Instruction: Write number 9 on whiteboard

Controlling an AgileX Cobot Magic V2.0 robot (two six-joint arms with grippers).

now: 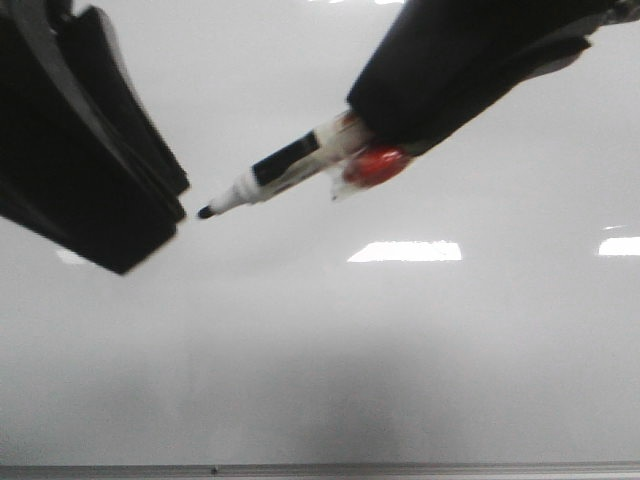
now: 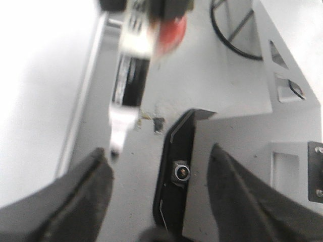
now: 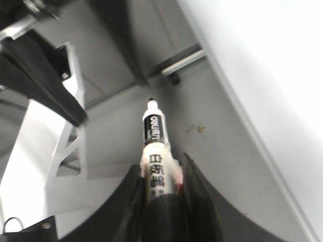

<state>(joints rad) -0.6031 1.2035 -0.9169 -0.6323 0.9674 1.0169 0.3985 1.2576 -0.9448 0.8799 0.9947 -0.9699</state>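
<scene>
The whiteboard (image 1: 400, 350) fills the front view, glossy pale grey, with its thin grey frame edge (image 1: 320, 468) along the bottom. No number 9 shows on it. My right gripper (image 1: 375, 130) reaches in from the upper right, shut on a black and white marker (image 1: 285, 165) with a red piece (image 1: 375, 165) beside it. The black tip (image 1: 205, 212) points down and left, and I cannot tell whether it touches the board. The right wrist view shows the same grip (image 3: 160, 166) on the marker (image 3: 154, 128). My left gripper (image 1: 160, 225) is open and empty, close to the tip, with its fingers (image 2: 96, 176) wide apart.
Bright rectangular light reflections (image 1: 405, 251) lie on the board. In the left wrist view a white metal bracket (image 2: 262, 75), a black camera module (image 2: 179, 171) and a black cable (image 2: 227, 35) stand on the grey table beside the whiteboard (image 2: 40, 75). The whiteboard (image 3: 267, 75) also shows in the right wrist view.
</scene>
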